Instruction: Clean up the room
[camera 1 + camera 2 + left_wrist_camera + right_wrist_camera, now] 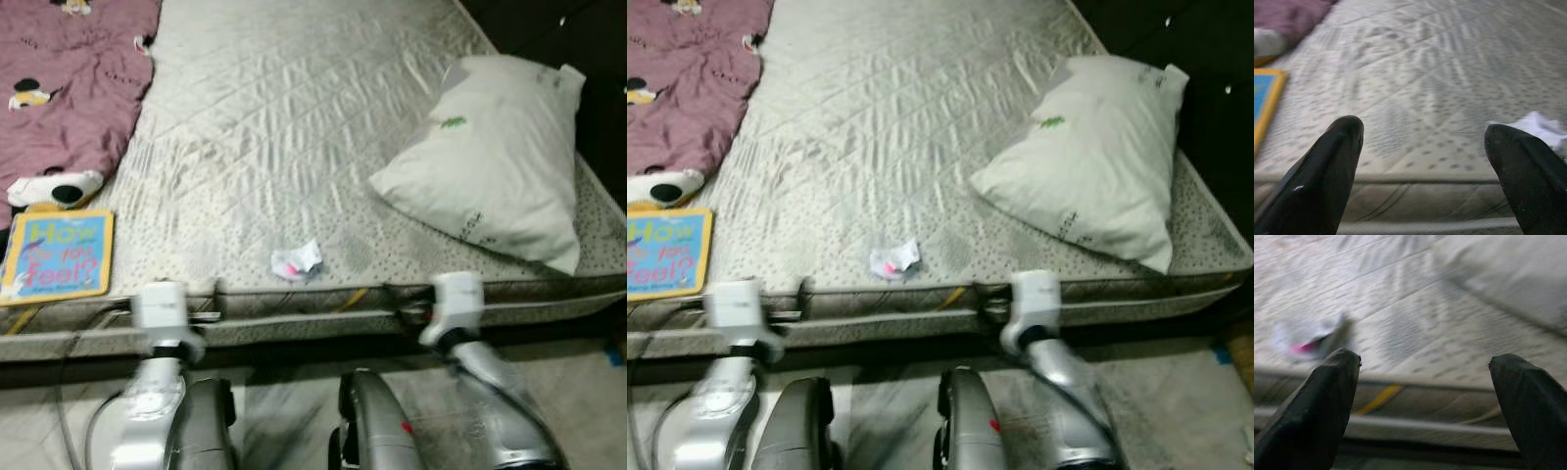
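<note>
At mattress (pixel 294 147) edge: left claw (pixel 1422 142), right claw (pixel 1425 377) both spread, empty; crumpled wrapper (pixel 296 260) between.

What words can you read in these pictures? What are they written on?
"How do you feel?" is on the cover of the book, lying at the near edge of the mattress.
The pillow has a small green mark and a line of dark print, both too small to read.
The crumpled wrapper shows some pink, no readable words.
</note>
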`<state>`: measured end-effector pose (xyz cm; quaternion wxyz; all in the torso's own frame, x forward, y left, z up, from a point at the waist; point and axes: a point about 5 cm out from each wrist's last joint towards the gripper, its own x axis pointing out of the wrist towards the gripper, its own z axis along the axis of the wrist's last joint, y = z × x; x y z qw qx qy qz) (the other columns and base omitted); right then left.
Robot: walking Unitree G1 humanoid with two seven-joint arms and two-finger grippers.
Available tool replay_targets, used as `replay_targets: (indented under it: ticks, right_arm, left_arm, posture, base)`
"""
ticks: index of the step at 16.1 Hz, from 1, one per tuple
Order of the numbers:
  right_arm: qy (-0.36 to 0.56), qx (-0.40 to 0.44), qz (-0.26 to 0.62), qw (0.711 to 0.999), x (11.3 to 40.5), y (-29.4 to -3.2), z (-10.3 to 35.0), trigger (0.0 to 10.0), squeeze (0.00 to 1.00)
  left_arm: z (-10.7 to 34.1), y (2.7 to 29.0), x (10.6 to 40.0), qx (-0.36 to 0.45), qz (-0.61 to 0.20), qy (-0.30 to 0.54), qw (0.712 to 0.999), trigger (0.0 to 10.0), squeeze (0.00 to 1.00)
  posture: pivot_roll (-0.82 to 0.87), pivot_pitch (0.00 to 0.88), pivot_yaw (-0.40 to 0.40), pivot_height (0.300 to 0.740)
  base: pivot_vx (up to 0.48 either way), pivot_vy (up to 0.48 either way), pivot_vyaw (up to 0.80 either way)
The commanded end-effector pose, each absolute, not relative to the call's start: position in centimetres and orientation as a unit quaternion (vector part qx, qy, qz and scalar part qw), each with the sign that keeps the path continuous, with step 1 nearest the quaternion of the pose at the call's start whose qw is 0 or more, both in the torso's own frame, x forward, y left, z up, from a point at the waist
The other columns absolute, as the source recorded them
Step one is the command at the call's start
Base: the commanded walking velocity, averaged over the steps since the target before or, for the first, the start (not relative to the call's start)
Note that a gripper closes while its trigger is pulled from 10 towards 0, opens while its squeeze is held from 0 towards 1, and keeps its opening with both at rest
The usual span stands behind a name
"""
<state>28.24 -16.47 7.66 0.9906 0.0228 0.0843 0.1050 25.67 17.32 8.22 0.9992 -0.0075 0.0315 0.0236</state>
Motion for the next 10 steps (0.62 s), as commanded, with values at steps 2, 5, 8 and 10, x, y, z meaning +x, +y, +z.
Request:
replay_targets:
  ticks: [2,5,8,10]
  right_arm:
    - [0.086,0.030,0.121,0.989,28.09,-15.52,7.45,10.0,0.00]
    - [0.090,0.038,0.117,0.988,28.14,-15.62,7.32,10.0,0.00]
    - [0.091,0.040,0.117,0.988,28.12,-15.59,7.31,10.0,0.00]
    - [0.092,0.042,0.116,0.988,28.12,-15.60,7.31,10.0,0.00]
  left_arm:
    - [7.91,18.53,25.18,0.001,0.041,0.039,0.998,10.0,0.00]
    - [7.82,18.52,25.21,0.003,0.042,0.042,0.998,10.0,0.00]
    - [7.76,18.56,25.19,-0.002,0.042,0.044,0.998,10.0,0.00]
    - [7.79,18.58,25.21,-0.009,0.042,0.042,0.998,10.0,0.00]
  posture:
    - [-0.01,0.211,-0.078,0.590]
    - [-0.01,0.211,-0.078,0.590]
    - [-0.01,0.216,-0.077,0.590]
    - [-0.01,0.221,-0.077,0.590]
  base:
    - [0.137,0.000,0.28]
    - [0.000,0.000,0.23]
    - [0.000,0.000,0.00]
    - [0.000,0.369,0.00]
